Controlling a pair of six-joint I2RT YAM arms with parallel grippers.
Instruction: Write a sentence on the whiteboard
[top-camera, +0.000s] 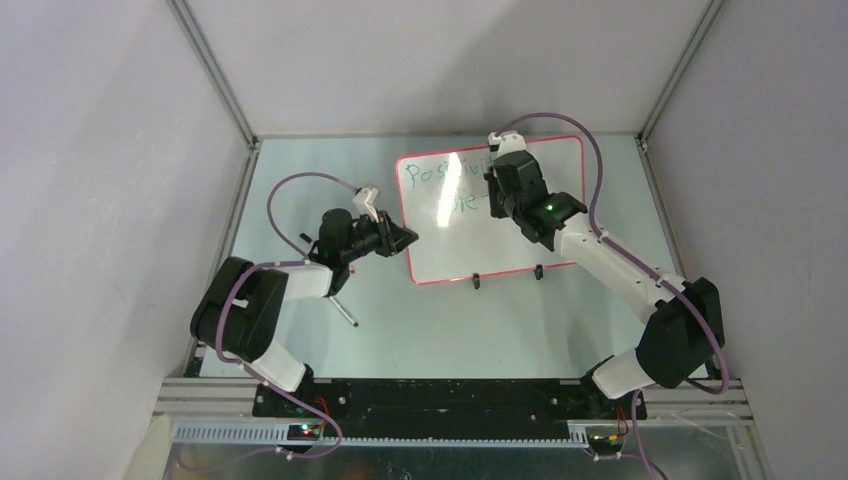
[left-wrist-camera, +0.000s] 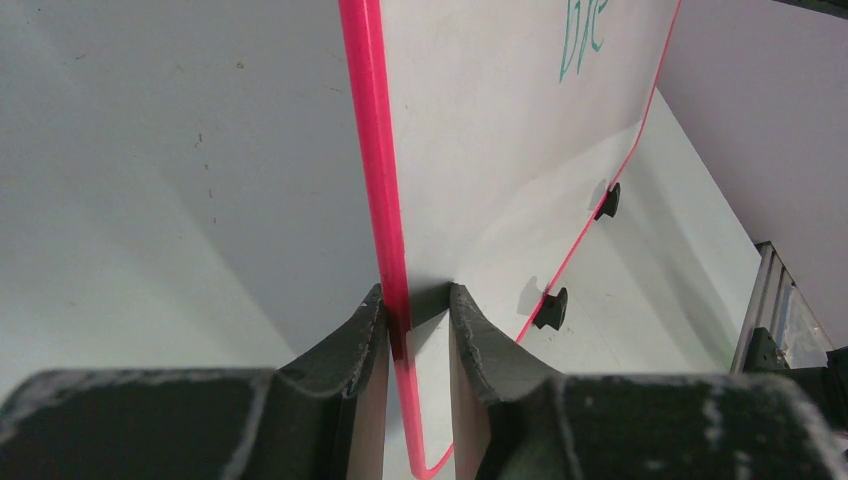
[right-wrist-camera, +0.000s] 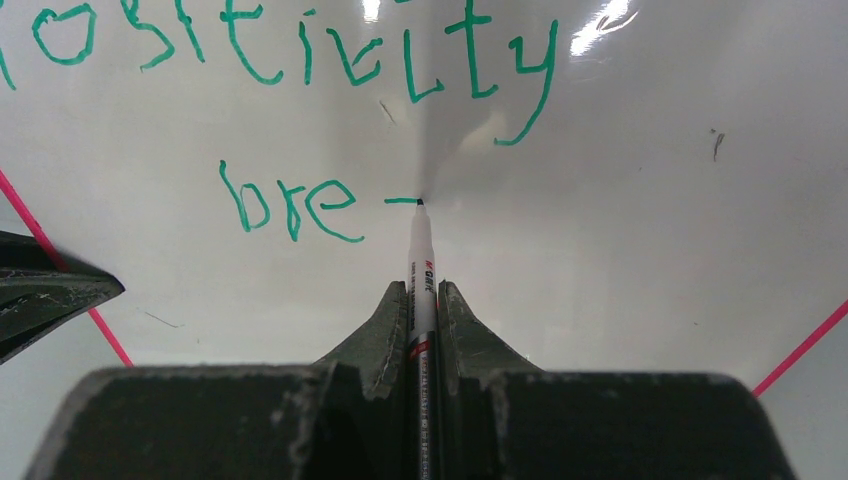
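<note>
Writing in progress, judged roughly half done. The sentence (right-wrist-camera: 290, 205) reads "Positivity" on the line above the marker's tip and "bre" just left of it, with a short dash ending at the tip; the rest of the second line remains to be written; letters thin, green, uneven but legible. The right gripper (right-wrist-camera: 422, 290) pinches the marker (right-wrist-camera: 421, 250), tip touching the whiteboard (top-camera: 500, 250), a glossy white, red-rimmed panel directly ahead of the tool; the left gripper (left-wrist-camera: 418, 310) appears pressed onto its left rim near the lower corner.
</note>
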